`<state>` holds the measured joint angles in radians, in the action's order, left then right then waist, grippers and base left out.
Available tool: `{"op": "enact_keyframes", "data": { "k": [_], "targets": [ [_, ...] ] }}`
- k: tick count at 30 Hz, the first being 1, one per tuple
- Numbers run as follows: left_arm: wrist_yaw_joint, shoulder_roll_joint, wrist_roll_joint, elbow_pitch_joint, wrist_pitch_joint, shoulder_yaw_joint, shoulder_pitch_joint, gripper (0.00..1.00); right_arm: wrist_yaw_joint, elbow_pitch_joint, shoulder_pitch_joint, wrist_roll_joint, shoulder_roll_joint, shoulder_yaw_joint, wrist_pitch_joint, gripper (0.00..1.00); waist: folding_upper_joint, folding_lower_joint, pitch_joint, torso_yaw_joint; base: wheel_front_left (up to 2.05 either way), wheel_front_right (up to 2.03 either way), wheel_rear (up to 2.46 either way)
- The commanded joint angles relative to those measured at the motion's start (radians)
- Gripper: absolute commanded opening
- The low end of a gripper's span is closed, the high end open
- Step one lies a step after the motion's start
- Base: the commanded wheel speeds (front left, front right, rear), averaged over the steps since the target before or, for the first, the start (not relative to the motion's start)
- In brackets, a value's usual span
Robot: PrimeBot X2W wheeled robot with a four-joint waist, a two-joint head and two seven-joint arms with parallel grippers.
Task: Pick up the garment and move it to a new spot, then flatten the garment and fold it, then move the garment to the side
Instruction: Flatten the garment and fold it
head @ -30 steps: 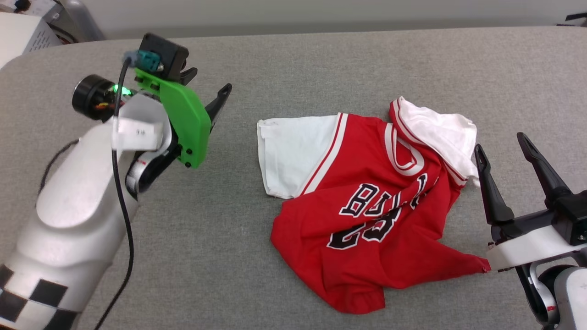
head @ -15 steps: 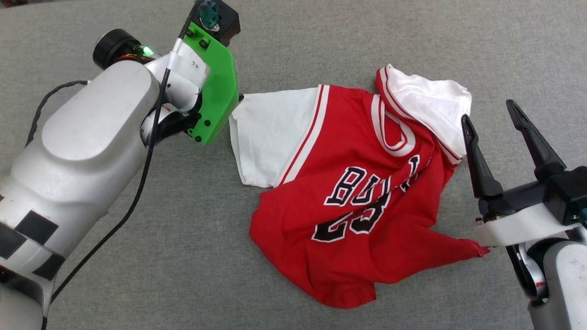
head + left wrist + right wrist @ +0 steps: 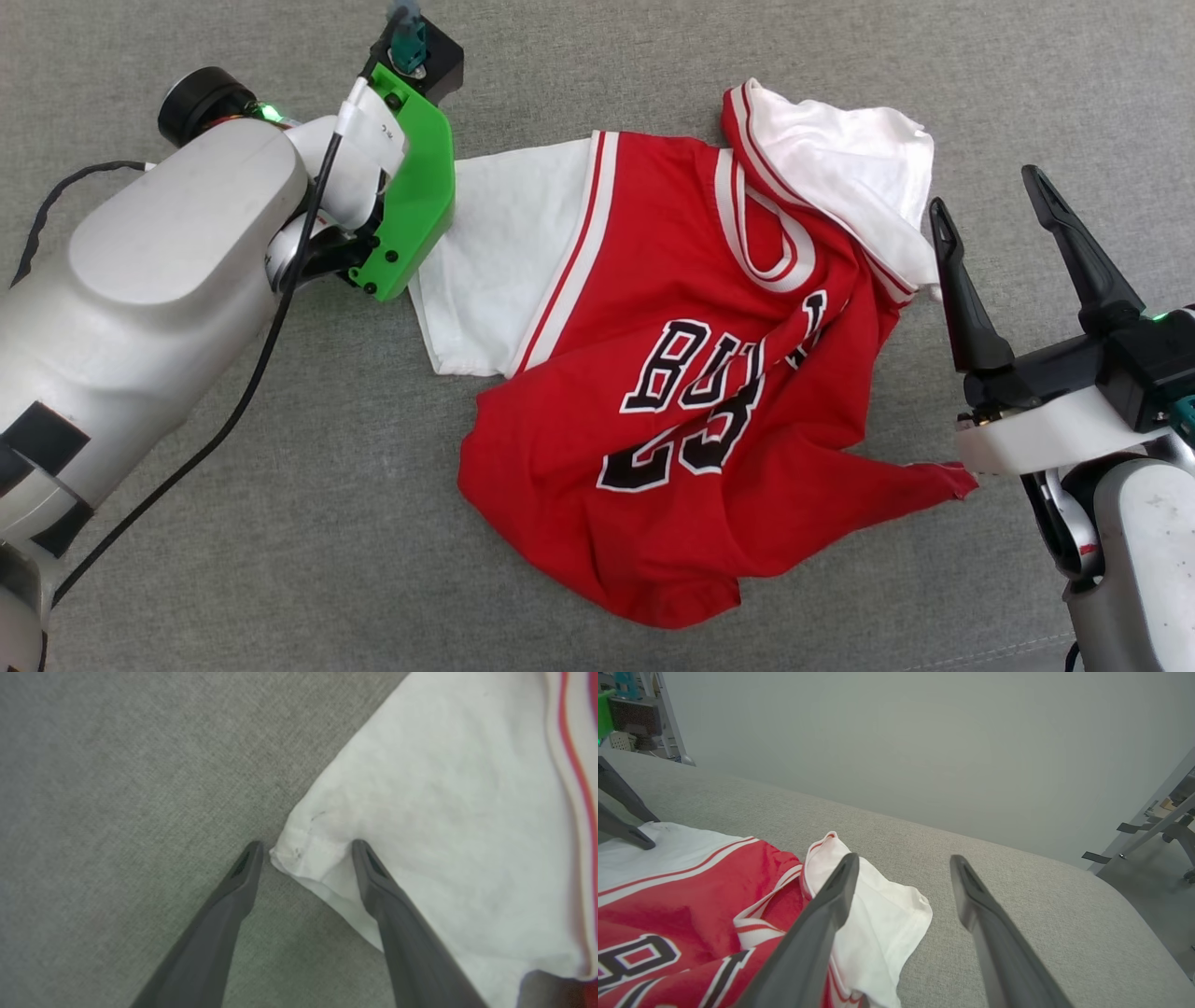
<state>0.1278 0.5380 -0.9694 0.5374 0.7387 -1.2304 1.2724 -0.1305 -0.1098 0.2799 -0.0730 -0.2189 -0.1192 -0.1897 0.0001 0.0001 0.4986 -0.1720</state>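
The garment (image 3: pixel 691 392) lies crumpled on the grey table, a red jersey with black letters and "23" facing up. One white sleeve (image 3: pixel 495 271) spreads flat to the left. The other (image 3: pixel 840 187) is bunched at the top right. My left gripper (image 3: pixel 303 847) is open and points down, its fingertips straddling the corner of the flat sleeve (image 3: pixel 444 812). In the head view a green bracket (image 3: pixel 411 215) covers those fingers. My right gripper (image 3: pixel 985 194) stands open just right of the bunched sleeve (image 3: pixel 878 924), above the cloth, holding nothing.
The table (image 3: pixel 280 560) is covered in grey fabric, bare to the left of and in front of the garment. A black cable (image 3: pixel 233 411) hangs along my left arm. Beyond the table's rounded far edge (image 3: pixel 1017 849) are a pale wall and metal frame legs (image 3: pixel 1157 826).
My left gripper has swung right and down from bare table to the corner of the flat white sleeve. The camera has shifted. The right gripper keeps its place beside the garment.
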Motion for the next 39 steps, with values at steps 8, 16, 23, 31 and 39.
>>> {"op": "enact_keyframes", "data": {
  "k": [8,16,23,31,39],
  "targets": [
    [0.003,0.013,0.050,-0.019,-0.080,-0.049,-0.055,0.00,0.000,0.022,0.038,0.008,-0.008,0.024,-0.012,1.00,-0.0001,-0.0001,-0.027,0.024,0.00,0.00,0.00],
    [0.003,0.070,0.068,-0.019,-0.396,-0.046,-0.070,0.00,0.000,0.021,0.087,-0.027,-0.123,0.080,0.068,1.00,-0.0001,-0.0001,-0.119,0.086,0.00,0.00,0.00],
    [-0.016,0.143,0.035,-0.054,-0.556,0.005,-0.138,0.00,0.000,0.047,0.144,-0.156,-0.307,0.025,0.273,1.00,-0.0001,-0.0001,-0.181,0.160,0.00,0.00,0.00],
    [-0.116,0.253,0.022,-0.199,-0.627,0.049,-0.200,0.00,0.000,0.100,0.274,-0.389,-0.522,-0.153,0.595,1.00,-0.0001,-0.0001,-0.184,0.248,0.00,0.00,0.00],
    [-0.204,0.287,0.045,-0.342,-0.641,0.057,-0.219,0.00,0.000,0.203,0.401,-0.572,-0.649,-0.323,0.965,1.00,-0.0001,-0.0001,-0.130,0.314,0.00,0.00,0.00]
  ]
}}
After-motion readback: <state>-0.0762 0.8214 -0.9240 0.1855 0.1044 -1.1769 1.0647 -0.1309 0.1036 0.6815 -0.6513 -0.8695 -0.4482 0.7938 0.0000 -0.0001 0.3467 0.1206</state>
